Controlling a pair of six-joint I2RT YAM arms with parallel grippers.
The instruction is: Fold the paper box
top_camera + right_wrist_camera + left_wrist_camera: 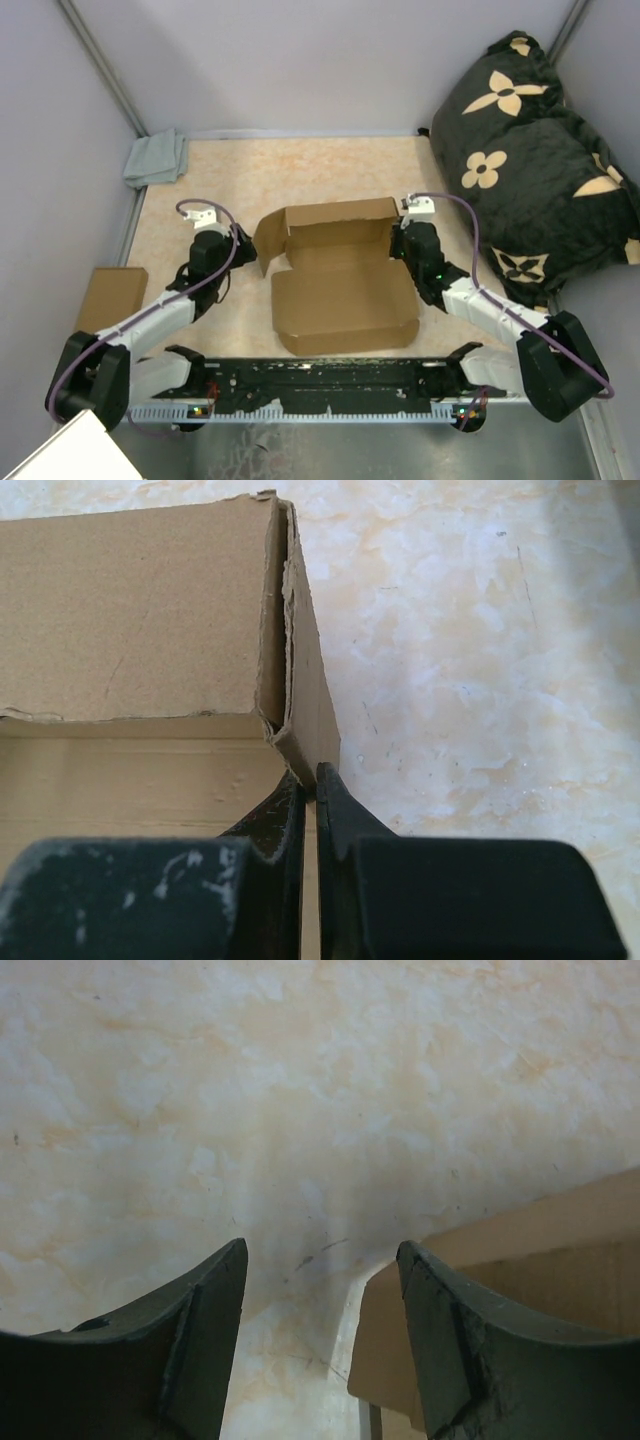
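Jaws on the left arm (165, 315) stand wide apart and hold nothing. Those on the right arm (480, 300) are pressed together on the right side wall of the paper box (340, 285).

From the top camera, both arms reach forward from the near edge, elbows bent outward and wrists turned in toward each other. The box is plain brown matte cardboard and lies between the two sets of jaws. Its shallow tray with raised walls sits level with them, and its flat lid panel spreads open nearer the arm bases. A loose side flap juts toward the left jaws, just beside them.

From the left wrist, two dark, curved, scuffed fingers (190, 1350) spread wide over the mottled cream-and-orange bench (300, 1110). A rounded flap corner of the paper box (560, 1260) lies just ahead of the right-hand finger and is partly hidden behind it. Contact cannot be told.

From the right wrist, black fingers (400, 880) with worn paint nearly meet, leaving a thin slit. The doubled, ragged-edged side wall of the paper box (130, 610) rises straight ahead of the tips, its near end pinched between them. Box interior lies left of the jaws and the marbled bench (480, 660) lies right.
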